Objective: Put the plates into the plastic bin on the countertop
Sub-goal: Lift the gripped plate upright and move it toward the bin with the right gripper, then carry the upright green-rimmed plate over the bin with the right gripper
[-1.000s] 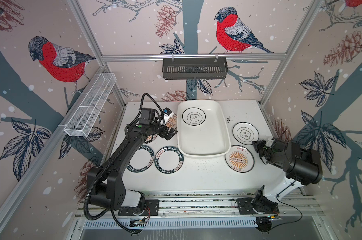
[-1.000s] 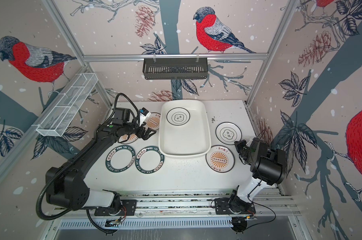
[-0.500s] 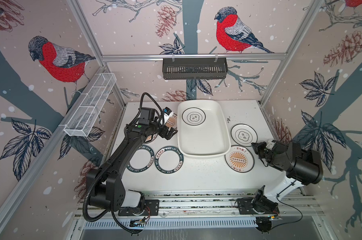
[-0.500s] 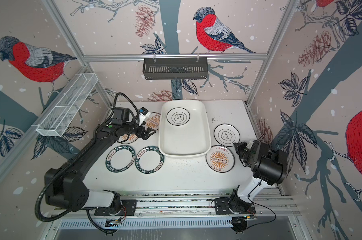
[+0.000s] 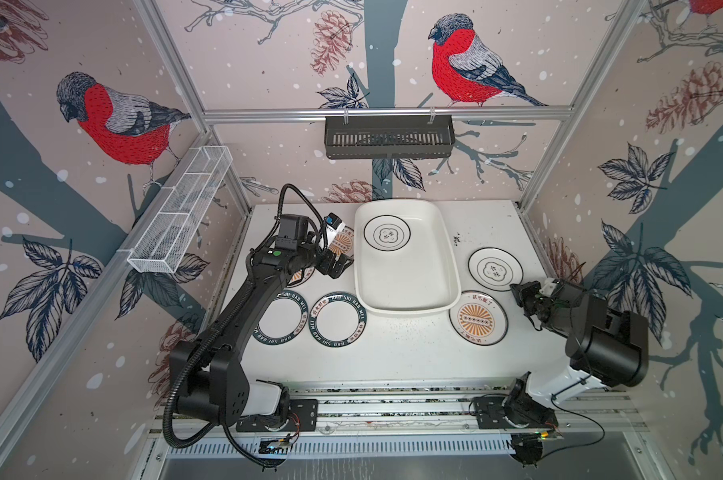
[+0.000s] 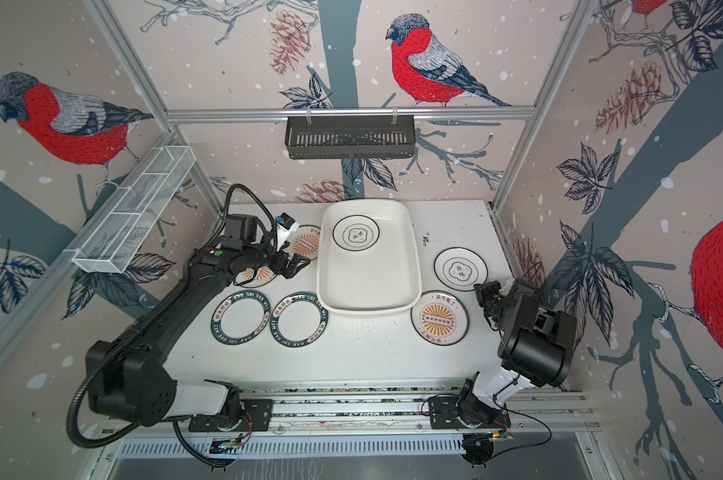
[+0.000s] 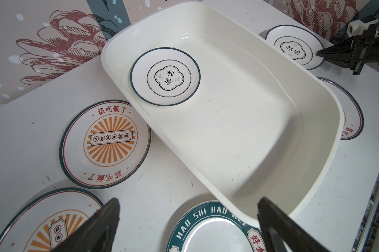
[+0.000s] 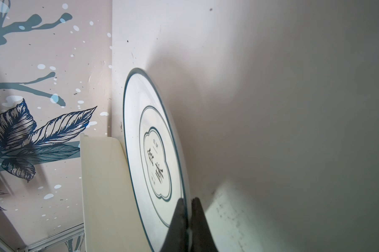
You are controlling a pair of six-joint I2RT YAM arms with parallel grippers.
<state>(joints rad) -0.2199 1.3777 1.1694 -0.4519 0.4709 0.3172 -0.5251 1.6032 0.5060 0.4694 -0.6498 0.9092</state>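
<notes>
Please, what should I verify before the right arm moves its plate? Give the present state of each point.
1. Right gripper shut on the rim of the right black-line plate: ok.
2. That plate lifted off the countertop: cannot tell.
3. Free floor in the plastic bin: ok; the binned plate takes only its far end.
4. Left gripper outside the bin: ok; open, beside its left wall.
5. Everything binned: not ok; six plates lie outside.
</notes>
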